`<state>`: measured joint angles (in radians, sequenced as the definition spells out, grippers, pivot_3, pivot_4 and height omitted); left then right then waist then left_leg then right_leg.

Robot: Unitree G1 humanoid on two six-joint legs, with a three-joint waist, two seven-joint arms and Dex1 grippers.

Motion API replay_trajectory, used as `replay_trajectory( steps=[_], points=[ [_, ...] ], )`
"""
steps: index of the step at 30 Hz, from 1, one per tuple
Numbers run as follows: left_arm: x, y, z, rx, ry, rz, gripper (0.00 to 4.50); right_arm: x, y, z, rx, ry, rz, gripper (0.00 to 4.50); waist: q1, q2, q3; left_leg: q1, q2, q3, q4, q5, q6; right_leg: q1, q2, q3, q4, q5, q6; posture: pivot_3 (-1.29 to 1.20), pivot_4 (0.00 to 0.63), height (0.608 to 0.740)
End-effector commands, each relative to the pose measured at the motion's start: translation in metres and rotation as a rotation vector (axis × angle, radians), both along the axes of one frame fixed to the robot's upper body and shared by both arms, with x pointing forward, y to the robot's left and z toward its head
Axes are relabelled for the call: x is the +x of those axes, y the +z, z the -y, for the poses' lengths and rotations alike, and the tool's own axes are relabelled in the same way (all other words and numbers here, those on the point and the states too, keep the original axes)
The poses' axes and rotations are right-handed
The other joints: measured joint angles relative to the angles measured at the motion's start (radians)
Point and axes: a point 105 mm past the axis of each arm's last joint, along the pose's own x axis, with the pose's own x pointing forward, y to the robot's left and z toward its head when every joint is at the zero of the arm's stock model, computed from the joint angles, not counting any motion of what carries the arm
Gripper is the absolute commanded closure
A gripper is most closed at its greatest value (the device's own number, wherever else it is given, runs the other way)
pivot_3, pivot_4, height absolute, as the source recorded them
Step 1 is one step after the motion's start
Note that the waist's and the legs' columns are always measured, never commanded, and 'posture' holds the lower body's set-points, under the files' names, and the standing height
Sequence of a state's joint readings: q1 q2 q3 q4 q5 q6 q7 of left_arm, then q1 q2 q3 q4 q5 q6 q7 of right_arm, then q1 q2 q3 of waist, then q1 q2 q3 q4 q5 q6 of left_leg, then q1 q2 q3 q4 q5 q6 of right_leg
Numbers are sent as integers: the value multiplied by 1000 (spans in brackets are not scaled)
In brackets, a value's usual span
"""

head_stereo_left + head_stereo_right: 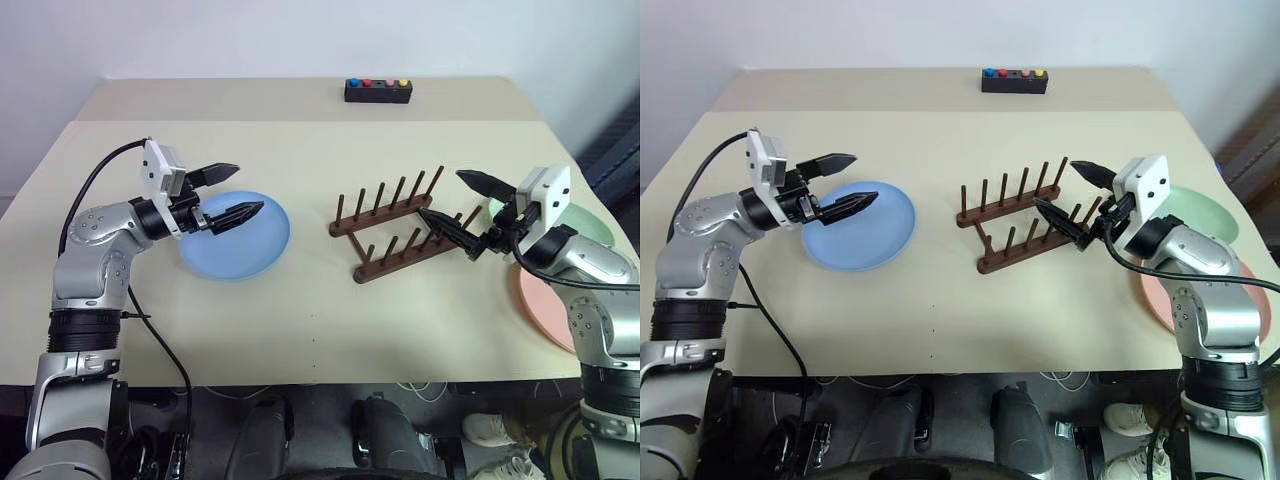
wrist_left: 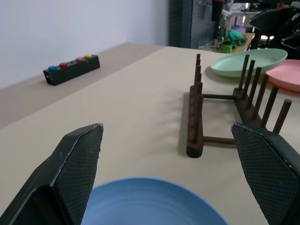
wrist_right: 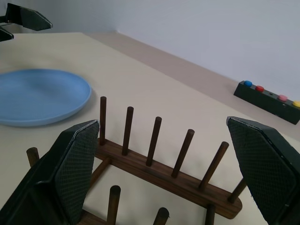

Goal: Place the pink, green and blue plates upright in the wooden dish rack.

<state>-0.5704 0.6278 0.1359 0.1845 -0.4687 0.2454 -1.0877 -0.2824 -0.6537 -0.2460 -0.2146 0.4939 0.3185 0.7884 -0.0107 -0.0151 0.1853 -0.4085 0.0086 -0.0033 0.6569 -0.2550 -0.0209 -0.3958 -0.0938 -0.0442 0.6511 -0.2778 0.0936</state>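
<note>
A: Left eye view: the round, matte light blue plastic plate (image 1: 235,236) lies flat on the beige table (image 1: 300,320), left of the empty dark brown wooden pegged dish rack (image 1: 400,222).

B: Both grippers' jaws gape wide, holding nothing. The right arm partly hides the pale mint green plate (image 1: 1202,212) and the salmon pink plate (image 1: 1160,295).

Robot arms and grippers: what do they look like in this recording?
Both arms are silver-grey metal with black joint bands. Each carries a white boxy wrist camera unit, with a black cable looping along the arm. The left gripper and right gripper have two black, tapered, pointed fingers with cross-hatched inner pads.
</note>
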Motion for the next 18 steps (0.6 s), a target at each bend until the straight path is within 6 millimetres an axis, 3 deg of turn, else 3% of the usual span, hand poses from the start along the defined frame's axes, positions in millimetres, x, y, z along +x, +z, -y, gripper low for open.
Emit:
replay_trajectory(
  steps=[1,10,18],
  points=[
    [-3,12,-1,23,-20,43,0,-4,10,-2,-15,1,51,52,-1,0,0,0,0,0,0,0,0,0,0,0,0,0,0,0,150,740],
    [-3,17,0,36,-26,53,0,0,10,-6,2,0,61,52,1,0,0,0,0,0,0,0,0,0,0,0,0,0,0,0,150,740],
    [-12,20,30,35,-170,38,0,3,12,-9,-4,-4,82,52,0,0,0,0,0,0,0,0,0,0,0,0,0,0,0,0,150,740]
  ],
)
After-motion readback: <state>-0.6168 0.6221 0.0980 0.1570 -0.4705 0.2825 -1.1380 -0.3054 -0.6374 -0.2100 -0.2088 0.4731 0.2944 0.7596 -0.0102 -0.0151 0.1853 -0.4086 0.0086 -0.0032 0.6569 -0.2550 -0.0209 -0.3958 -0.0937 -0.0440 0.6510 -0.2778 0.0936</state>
